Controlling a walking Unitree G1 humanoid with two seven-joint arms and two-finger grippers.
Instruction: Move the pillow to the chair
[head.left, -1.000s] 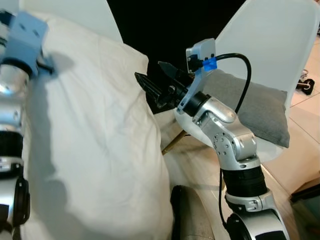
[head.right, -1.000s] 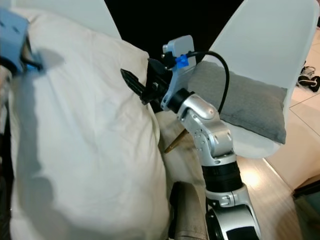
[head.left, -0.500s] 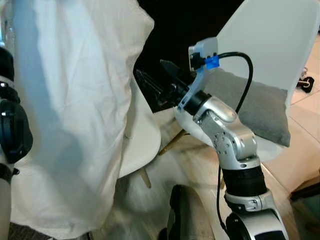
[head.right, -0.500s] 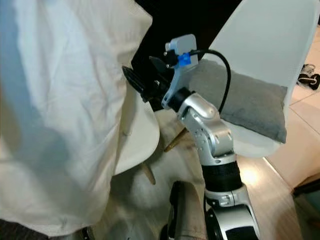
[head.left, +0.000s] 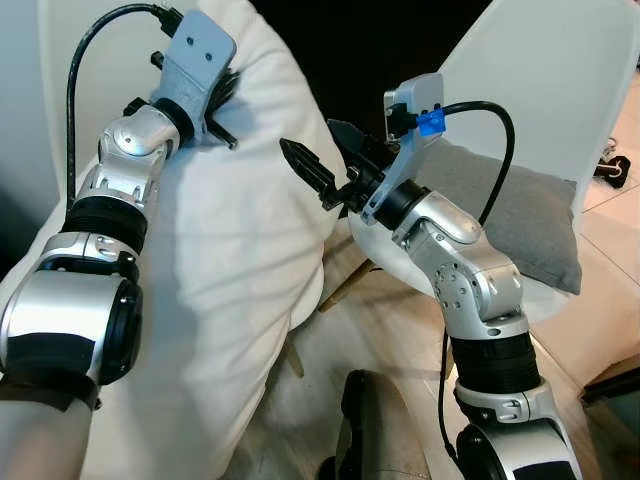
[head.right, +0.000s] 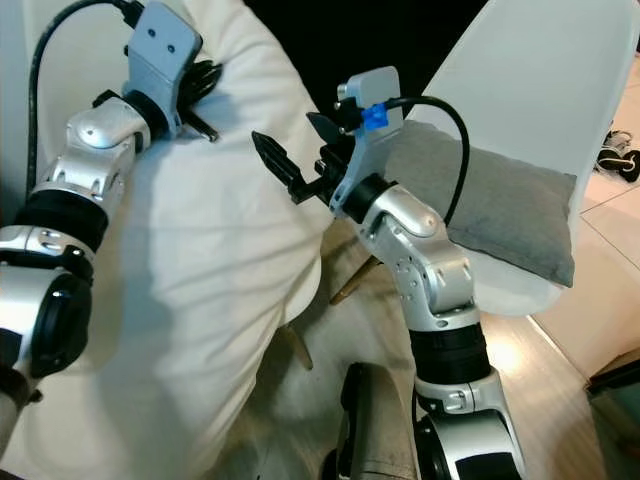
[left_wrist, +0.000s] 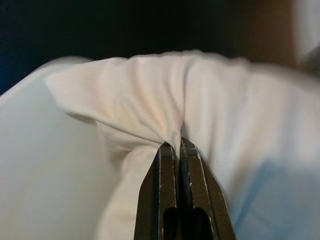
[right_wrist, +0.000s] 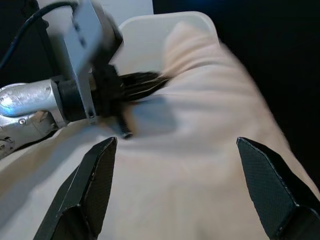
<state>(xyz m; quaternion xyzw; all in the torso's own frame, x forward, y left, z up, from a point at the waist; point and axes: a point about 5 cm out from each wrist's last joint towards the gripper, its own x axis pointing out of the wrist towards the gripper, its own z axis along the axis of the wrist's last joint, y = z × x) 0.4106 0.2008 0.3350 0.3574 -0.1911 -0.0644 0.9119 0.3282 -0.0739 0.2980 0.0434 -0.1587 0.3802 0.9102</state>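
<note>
Left wrist view: your left end effector (left_wrist: 179, 150) is pressed together, pinching a fold of the white pillow (head.left: 240, 260) | pillow hangs over the white chair (head.right: 300, 262); right end effector (head.left: 322, 160) spread wide just beside its edge | grey cushion (head.left: 520, 215) lies on the other chair (head.left: 560, 80)

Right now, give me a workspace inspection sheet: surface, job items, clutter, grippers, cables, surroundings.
Surface: white chair, seat edge showing under the pillow.
Job's things: white pillow draped over that chair.
Clutter: grey cushion on a second white chair.
Grippers: left gripper shut on pillow fabric near its top; right gripper open beside the pillow.
Cables: black cable on left arm; black cable on right arm.
Surroundings: pale floor, shoes.
</note>
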